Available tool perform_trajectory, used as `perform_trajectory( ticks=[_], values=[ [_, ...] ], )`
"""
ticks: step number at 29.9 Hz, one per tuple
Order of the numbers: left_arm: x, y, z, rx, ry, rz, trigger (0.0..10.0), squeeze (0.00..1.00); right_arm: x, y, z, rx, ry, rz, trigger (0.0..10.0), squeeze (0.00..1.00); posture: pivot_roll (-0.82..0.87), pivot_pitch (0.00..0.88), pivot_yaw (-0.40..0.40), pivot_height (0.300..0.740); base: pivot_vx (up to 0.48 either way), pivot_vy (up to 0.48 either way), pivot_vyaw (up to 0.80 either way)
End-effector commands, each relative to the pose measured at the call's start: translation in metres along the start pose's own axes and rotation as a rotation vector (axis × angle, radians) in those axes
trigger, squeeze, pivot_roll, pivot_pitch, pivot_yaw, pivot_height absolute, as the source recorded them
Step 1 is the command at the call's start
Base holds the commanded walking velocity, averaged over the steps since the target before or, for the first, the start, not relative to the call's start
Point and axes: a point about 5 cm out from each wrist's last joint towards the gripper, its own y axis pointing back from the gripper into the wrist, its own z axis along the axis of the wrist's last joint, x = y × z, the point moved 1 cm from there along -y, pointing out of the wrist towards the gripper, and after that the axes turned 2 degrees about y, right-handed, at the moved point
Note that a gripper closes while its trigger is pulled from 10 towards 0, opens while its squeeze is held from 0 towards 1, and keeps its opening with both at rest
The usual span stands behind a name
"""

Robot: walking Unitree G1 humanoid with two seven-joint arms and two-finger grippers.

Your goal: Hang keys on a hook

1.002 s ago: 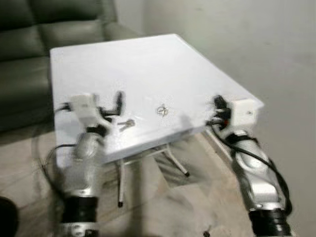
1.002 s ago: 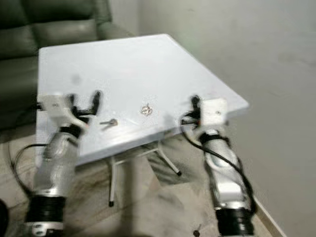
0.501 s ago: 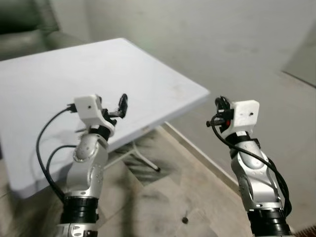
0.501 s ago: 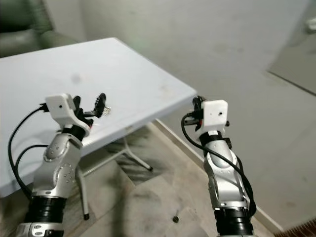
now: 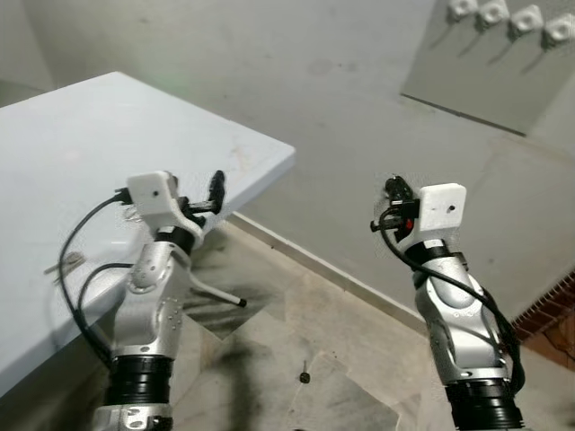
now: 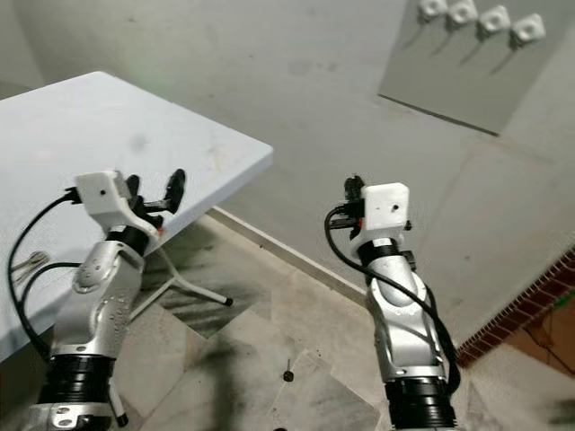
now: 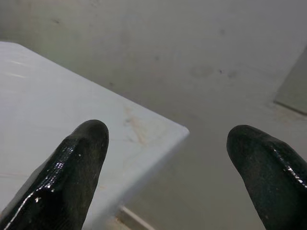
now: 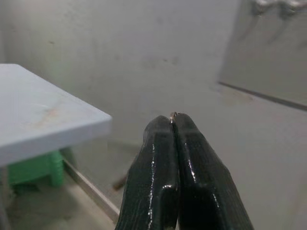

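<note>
Two silver metal arms (image 5: pixel 153 296) rise from ribbed black cuffs (image 5: pixel 139 382) at about 6 o'clock. Each forearm is rounded and polished, topped by a white boxy camera housing (image 5: pixel 151 195) with a small dark hole in its face. Black cables (image 5: pixel 76 287) loop from the housings down along the arms. Each end effector (image 7: pixel 163 158) has two glossy black, round-tipped fingers (image 7: pixel 79 167).
</note>
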Motion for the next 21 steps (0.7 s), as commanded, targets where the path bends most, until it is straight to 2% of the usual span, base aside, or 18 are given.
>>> perform_trajectory(
  ticks=[1, 21],
  values=[
    [-0.0037, -0.0016, -0.002, 0.018, -0.001, -0.01, 10.0, 0.0, -0.0015, -0.0018, 0.0051, -0.019, 0.003, -0.011, 10.0, 0.0, -0.02, 0.029, -0.028, 0.732, 0.0, 0.0, -0.72],
    [-0.0122, -0.0019, -0.0054, 0.021, -0.006, -0.01, 10.0, 0.0, -0.001, -0.0011, 0.0054, -0.02, 0.009, 0.002, 10.0, 0.0, -0.03, 0.008, -0.035, 0.732, 0.0, 0.0, -0.72]
  ],
)
